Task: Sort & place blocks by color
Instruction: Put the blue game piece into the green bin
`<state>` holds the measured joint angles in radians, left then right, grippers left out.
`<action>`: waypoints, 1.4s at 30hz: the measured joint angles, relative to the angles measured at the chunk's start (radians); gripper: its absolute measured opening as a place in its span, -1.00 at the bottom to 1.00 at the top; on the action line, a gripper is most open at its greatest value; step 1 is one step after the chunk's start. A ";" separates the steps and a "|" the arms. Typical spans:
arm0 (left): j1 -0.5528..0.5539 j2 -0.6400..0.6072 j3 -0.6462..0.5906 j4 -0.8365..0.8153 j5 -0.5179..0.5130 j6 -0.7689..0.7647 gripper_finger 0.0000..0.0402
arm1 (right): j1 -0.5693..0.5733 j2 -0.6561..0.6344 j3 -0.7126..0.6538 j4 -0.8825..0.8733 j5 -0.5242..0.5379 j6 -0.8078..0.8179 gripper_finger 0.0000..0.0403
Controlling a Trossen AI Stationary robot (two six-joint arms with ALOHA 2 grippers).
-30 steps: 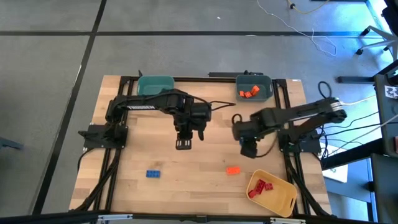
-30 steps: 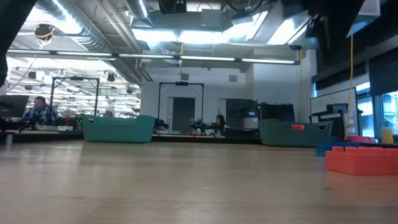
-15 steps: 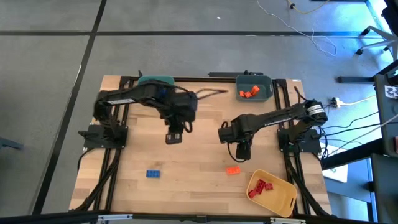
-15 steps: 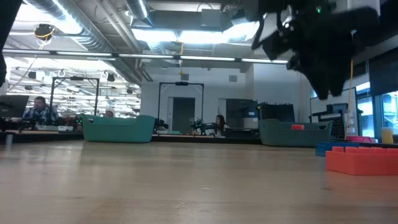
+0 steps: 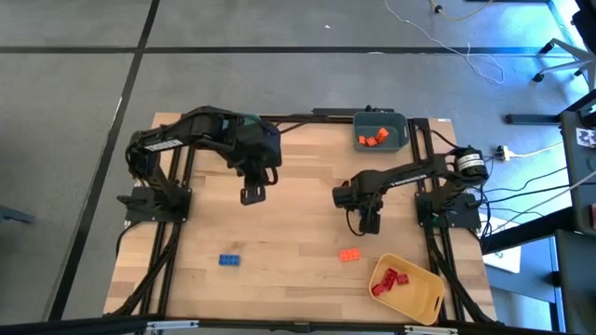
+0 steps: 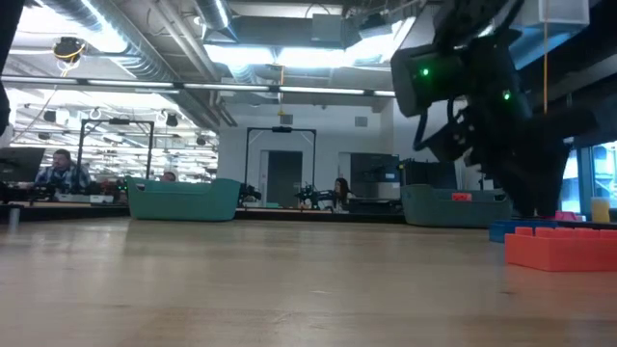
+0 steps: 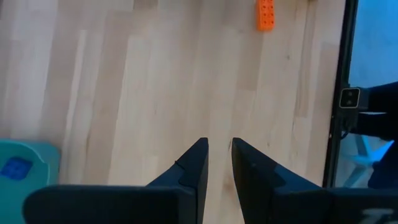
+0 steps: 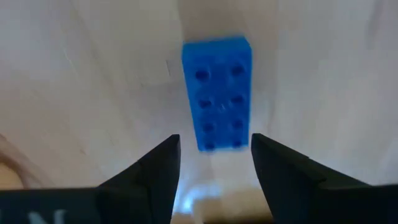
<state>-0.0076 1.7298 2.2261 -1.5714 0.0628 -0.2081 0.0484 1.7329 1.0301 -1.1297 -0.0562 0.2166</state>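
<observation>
My right gripper (image 5: 369, 223) has dropped low over the tabletop (image 5: 298, 279); the level view, which showed the arm high up a second ago, now shows it down by the bricks. Its fingers stand apart and clamp nothing, and an oblong blue brick (image 8: 217, 93) lies flat on the wood just ahead of the tips, lined up with the gap. From above, my own wrist hides that brick. I judge this the approach to a pick: come forward, straddle it, close.

My left gripper (image 5: 251, 194) has pulled back from the middle toward the teal bin (image 7: 25, 168), where a blue brick (image 7: 13, 168) already lies. Its fingers are nearly together with a slim gap, empty.

An orange brick (image 5: 349, 254) sits near my right gripper, beside the yellow bin (image 5: 424, 298) of red bricks (image 5: 389, 279). A second blue brick (image 5: 230, 260) lies well apart on the left. The grey-blue bin (image 5: 402, 126) holds orange bricks (image 5: 374, 138). Three loose bricks remain to sort
</observation>
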 joint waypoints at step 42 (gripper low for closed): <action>0.022 0.005 0.000 0.000 0.005 0.005 -0.69 | -0.109 -0.001 -0.040 0.097 -0.077 -0.019 -0.02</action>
<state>0.0139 1.7344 2.2261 -1.5711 0.0682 -0.2035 -0.0608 1.7321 0.9901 -1.0323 -0.1329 0.1974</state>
